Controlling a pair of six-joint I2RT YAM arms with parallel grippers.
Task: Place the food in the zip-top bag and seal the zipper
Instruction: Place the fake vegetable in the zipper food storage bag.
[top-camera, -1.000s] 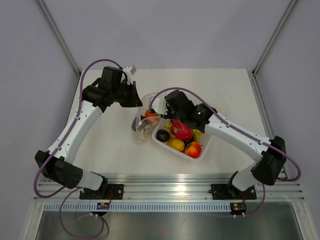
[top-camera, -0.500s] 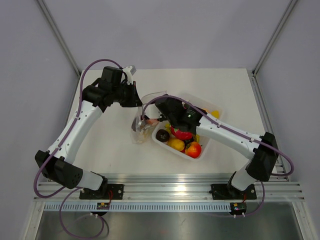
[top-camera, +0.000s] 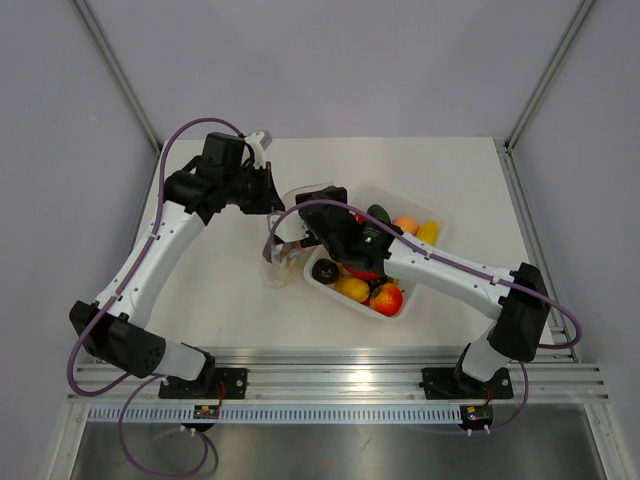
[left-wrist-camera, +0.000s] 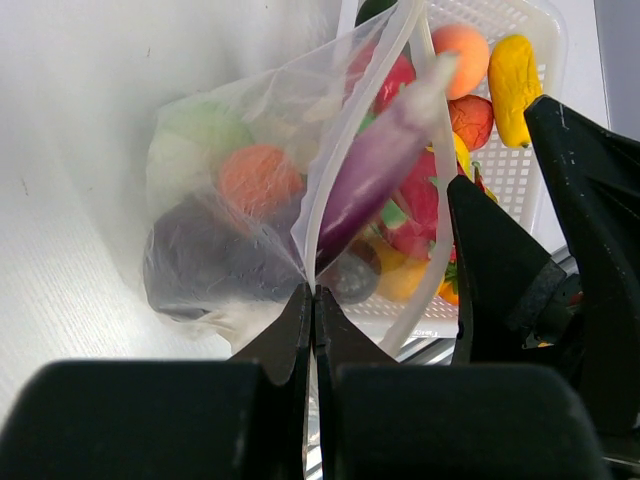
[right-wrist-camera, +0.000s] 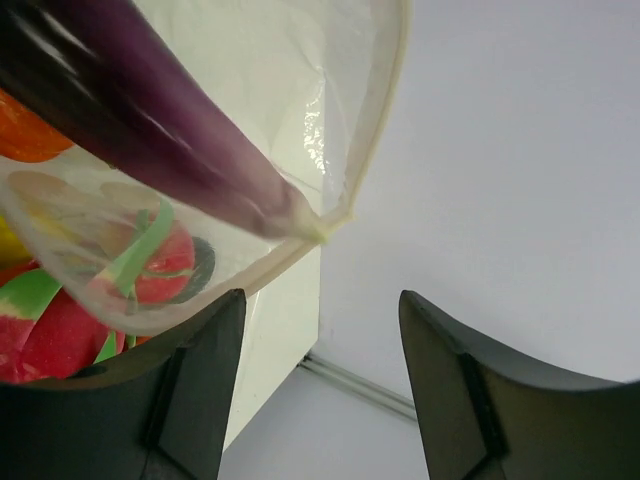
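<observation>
**Left wrist view: eggplant lies in the open bag, right jaws released**

The zip-top bag (left-wrist-camera: 230, 200) hangs with its mouth open and its lower part on the table (top-camera: 220, 270). A purple eggplant (left-wrist-camera: 375, 175) lies slanted in that mouth, against the zipper (left-wrist-camera: 349, 112) strip. Deeper in the bag sit an orange piece (left-wrist-camera: 258, 180), a green piece (left-wrist-camera: 205, 130) and a dark purple piece (left-wrist-camera: 195, 255). The left gripper (left-wrist-camera: 312, 292) is clenched on the bag's mouth edge and holds it up. The right gripper (right-wrist-camera: 320, 300) is just beside the bag's mouth, jaws spread and grasping nothing, with the eggplant clear of its fingers. Just beside the bag, on the right gripper's side, stands the white tray (left-wrist-camera: 530, 170). It holds a pink dragon fruit (left-wrist-camera: 425, 200), an orange fruit (left-wrist-camera: 462, 45) and a yellow piece (left-wrist-camera: 515, 70).
</observation>
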